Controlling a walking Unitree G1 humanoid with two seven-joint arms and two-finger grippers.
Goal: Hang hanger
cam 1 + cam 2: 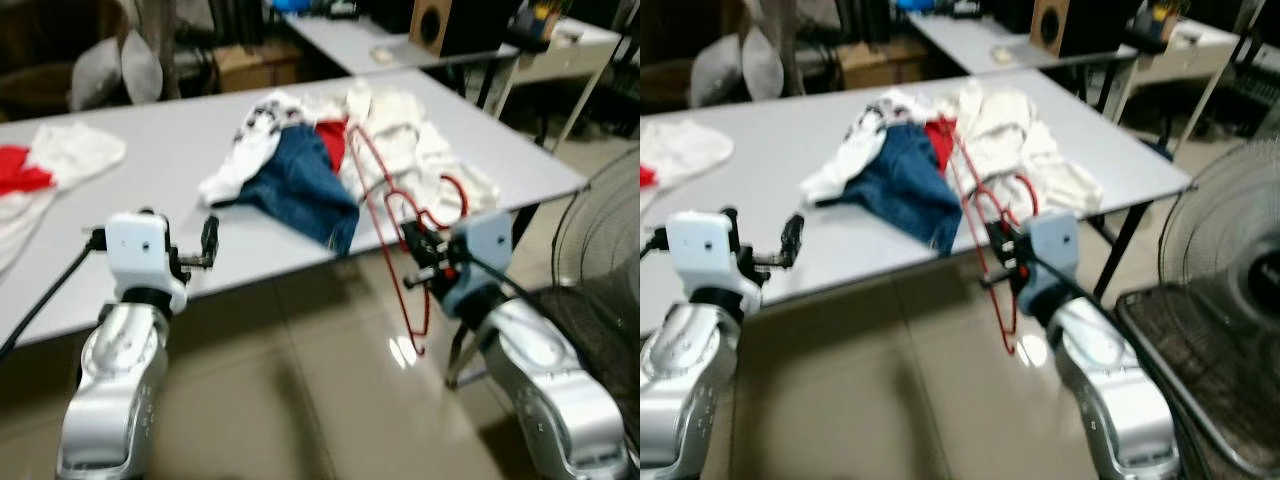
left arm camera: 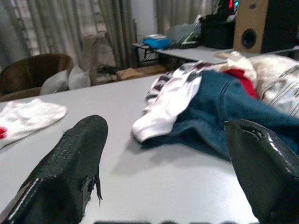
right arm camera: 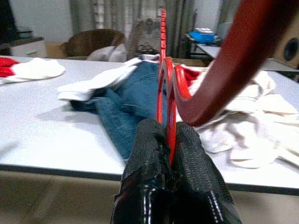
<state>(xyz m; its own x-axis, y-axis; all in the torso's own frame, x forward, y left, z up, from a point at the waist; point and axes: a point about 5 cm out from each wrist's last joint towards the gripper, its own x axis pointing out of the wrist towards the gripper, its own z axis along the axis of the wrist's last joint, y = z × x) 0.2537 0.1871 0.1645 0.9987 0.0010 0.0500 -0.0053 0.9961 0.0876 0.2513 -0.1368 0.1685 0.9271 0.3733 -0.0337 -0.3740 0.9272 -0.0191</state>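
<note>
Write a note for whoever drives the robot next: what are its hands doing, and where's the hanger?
Right gripper: fingers shut on the red hanger, held at the near table edge; its lower end dips below the edge, its upper end reaches over the clothes pile.
Left gripper: fingers open, holding nothing, just over the table left of the pile.
Done: hanger picked up.
Left: hang it. No rail or hook can be made out in these pictures, so one has to be found first.

Even indoor light; head views motion-blurred; glare on floor tiles (image 1: 403, 350).
</note>
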